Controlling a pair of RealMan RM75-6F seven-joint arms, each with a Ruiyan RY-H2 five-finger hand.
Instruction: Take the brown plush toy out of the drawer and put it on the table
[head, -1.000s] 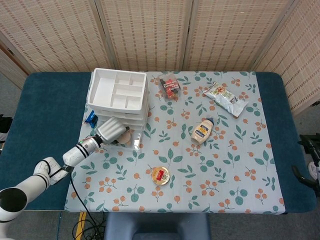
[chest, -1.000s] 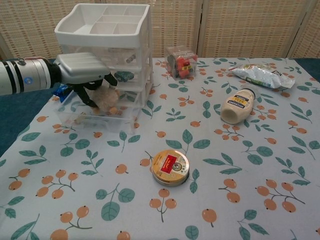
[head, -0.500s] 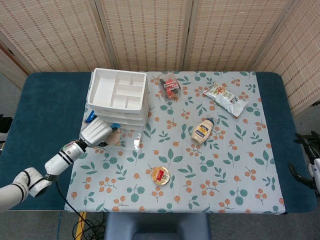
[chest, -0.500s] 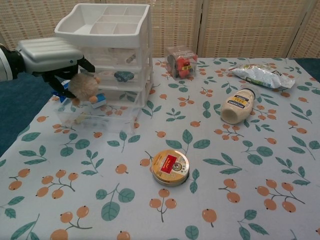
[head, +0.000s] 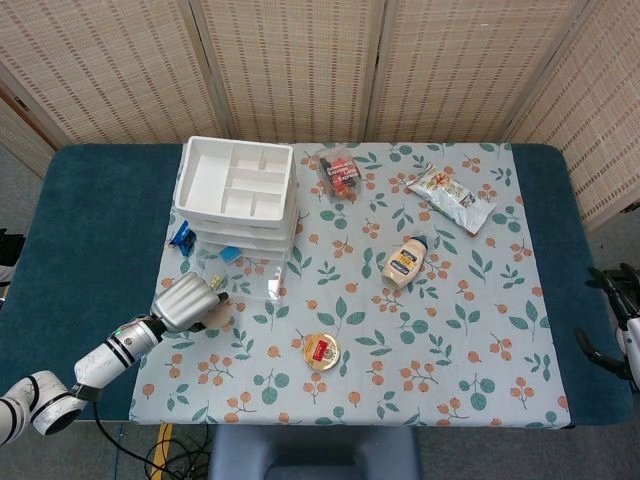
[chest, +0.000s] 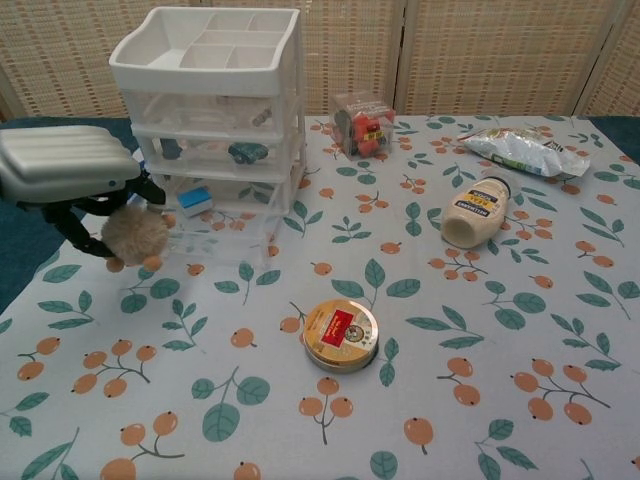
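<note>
My left hand (head: 186, 303) (chest: 66, 173) grips the brown plush toy (chest: 135, 236) (head: 216, 317) from the side, fingers curled around it. Hand and toy are outside the drawer, just in front and to the left of it, low over the flowered cloth (chest: 420, 400). The white drawer unit (head: 237, 190) (chest: 215, 95) stands at the back left with its clear bottom drawer (head: 245, 276) (chest: 225, 226) pulled out; a small blue item (chest: 195, 200) lies in it. My right hand (head: 612, 325) shows only partly at the right edge, off the table, dark fingers apart and holding nothing.
A round tin (chest: 340, 335) lies in the middle front. A mayonnaise bottle (chest: 478, 213) lies on its side to the right, with a snack bag (chest: 520, 150) behind it. A clear box of red items (chest: 362, 123) stands beside the drawer unit. A blue wrapper (head: 182, 236) lies left of the unit.
My left hand lifted the plush toy out of the open drawer and drew it left and toward the front, above the cloth beside the drawer. The right hand barely moved.
</note>
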